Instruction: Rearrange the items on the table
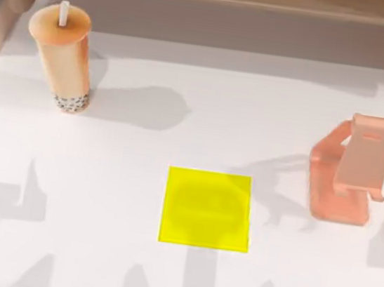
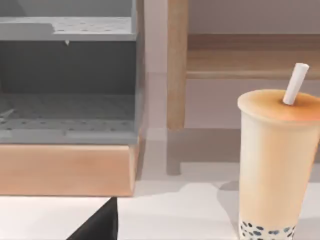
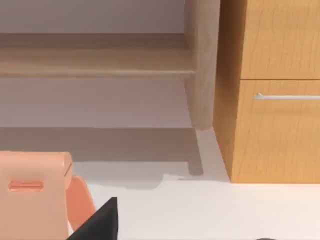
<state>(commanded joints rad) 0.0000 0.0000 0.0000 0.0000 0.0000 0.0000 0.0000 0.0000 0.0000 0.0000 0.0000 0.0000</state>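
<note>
Bubble-tea cup upright at table back-left, apart from left arm; claw state indiscernible.

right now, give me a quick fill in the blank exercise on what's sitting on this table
1. The tall orange bubble-tea cup with its white straw stands at the far ____ of the white tabletop in the top view.
2. The flat square pad near the middle of the table is ____ in colour.
3. The salmon-pink phone stand sits to the ____ of that pad in the top view.
4. The phone stand's cradle holds ____.

Missing words: left; yellow; right; nothing
</note>
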